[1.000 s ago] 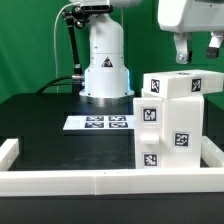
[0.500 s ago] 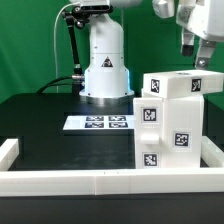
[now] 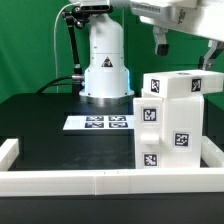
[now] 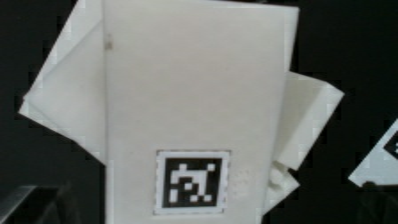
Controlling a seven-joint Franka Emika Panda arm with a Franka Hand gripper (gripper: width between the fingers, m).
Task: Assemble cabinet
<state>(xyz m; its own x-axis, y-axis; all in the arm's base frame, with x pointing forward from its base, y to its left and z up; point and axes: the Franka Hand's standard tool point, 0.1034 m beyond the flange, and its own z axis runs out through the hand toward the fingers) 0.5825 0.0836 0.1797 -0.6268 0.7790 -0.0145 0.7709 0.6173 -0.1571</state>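
Observation:
The white boxy cabinet [image 3: 170, 120] stands upright at the exterior view's right, with square black-and-white tags on its front and side faces and a smaller block-like part on its top right. My gripper [image 3: 186, 50] hangs above it, apart from it, with its two fingers spread wide and nothing between them. In the wrist view I look down on the cabinet [image 4: 196, 90], a long white face with one tag near its end. My own fingers barely show there.
The marker board [image 3: 100, 122] lies flat on the black table in front of the robot base [image 3: 105, 65]. A long low white frame rail [image 3: 100, 181] runs along the front edge, with side rails at the left [image 3: 9, 153] and right [image 3: 213, 152].
My gripper has turned and shifted toward the exterior view's left above the cabinet. The cabinet has not moved.

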